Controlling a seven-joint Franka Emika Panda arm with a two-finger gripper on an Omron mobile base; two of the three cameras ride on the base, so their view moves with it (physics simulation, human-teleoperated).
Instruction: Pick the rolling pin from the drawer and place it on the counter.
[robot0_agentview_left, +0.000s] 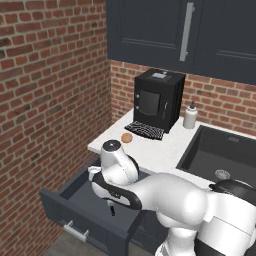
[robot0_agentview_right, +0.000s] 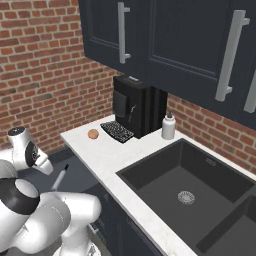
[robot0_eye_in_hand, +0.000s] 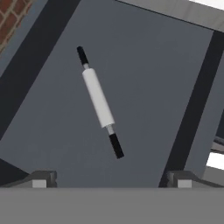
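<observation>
The rolling pin (robot0_eye_in_hand: 98, 98), a slim white cylinder with black handles, lies at a slant on the floor of the open dark drawer (robot0_eye_in_hand: 162, 78). My gripper (robot0_eye_in_hand: 111, 181) hangs above it, open, with nothing between its fingertips (robot0_eye_in_hand: 41, 179). In the left base view my arm leans over the pulled-out drawer (robot0_agentview_left: 75, 200), and one black handle of the rolling pin (robot0_agentview_left: 112, 210) peeks out under it. From the right base view the rolling pin (robot0_agentview_right: 59, 180) shows inside the drawer (robot0_agentview_right: 80, 172), below the edge of the white counter (robot0_agentview_right: 115, 155).
On the counter (robot0_agentview_left: 155, 150) stand a black coffee machine (robot0_agentview_left: 157, 100), a small round brown item (robot0_agentview_left: 126, 137) and a soap bottle (robot0_agentview_left: 190, 116). A dark sink (robot0_agentview_left: 220, 155) is set in to the right. A brick wall (robot0_agentview_left: 50, 100) borders the drawer's left side.
</observation>
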